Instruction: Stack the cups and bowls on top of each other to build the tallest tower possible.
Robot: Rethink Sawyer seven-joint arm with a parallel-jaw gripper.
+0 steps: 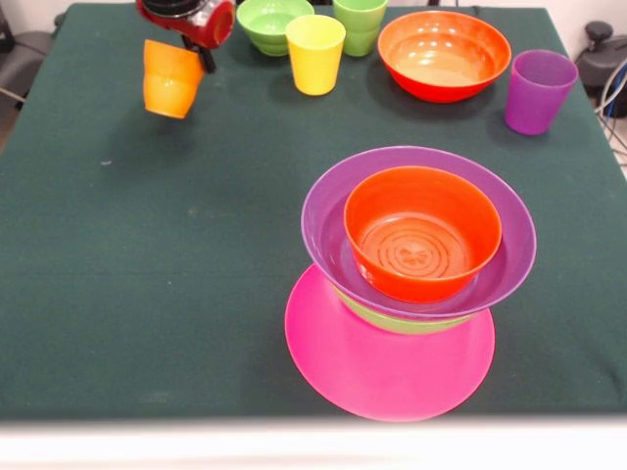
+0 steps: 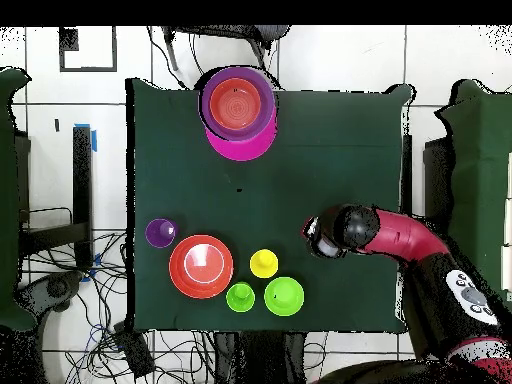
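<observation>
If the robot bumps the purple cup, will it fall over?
Probably yes. The purple cup stands upright on its narrower bottom, so it looks tippy. It looks like light, glossy plastic, so it might also slide. On its side, it would probably roll in a curve.

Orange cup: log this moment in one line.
gripper: holding orange cup aloft | tower: three bowls on a plate | yellow cup: on table
</observation>
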